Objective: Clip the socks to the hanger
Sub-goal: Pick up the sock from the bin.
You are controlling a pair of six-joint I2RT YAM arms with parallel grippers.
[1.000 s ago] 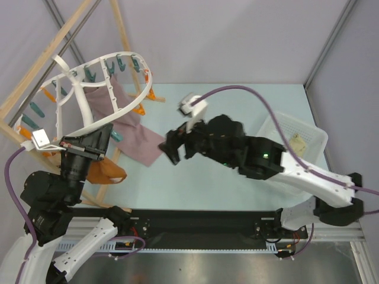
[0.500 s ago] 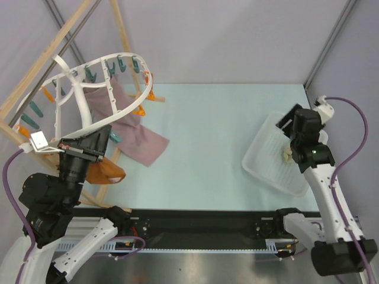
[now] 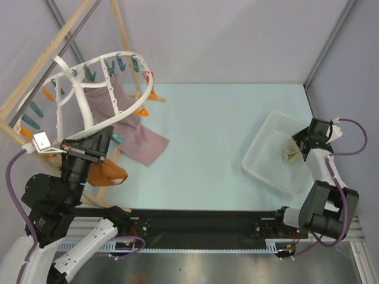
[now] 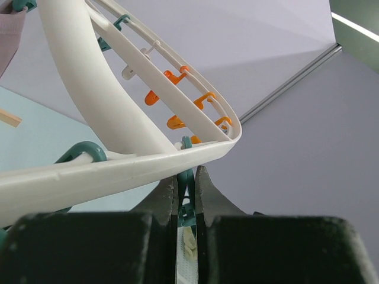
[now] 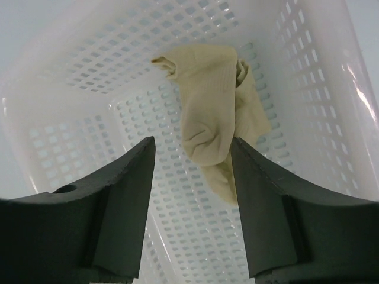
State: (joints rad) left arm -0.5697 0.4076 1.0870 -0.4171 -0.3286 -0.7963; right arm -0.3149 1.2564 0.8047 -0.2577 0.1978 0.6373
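1. Our left gripper [image 4: 186,190] is pressed together on a teal peg [image 4: 187,176] at the rim of the hanger [image 4: 89,83], over the left edge of the desk [image 3: 207,130]. We judge this steadies the frame for clipping.
2. Our right gripper [image 5: 192,145], jaws spread, hangs over the sock [image 5: 207,112] in the basket [image 5: 89,59] by the desk's right edge, lined up to grab it.

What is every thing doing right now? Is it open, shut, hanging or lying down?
socks: lying crumpled in the basket, not held.
basket: upright on the table.
hanger: tilted up, gripped at its rim.
pink cloth: hanging from the hanger.
orange cloth: bunched by the left arm.
left fingers: shut on the hanger.
right fingers: open above the socks.
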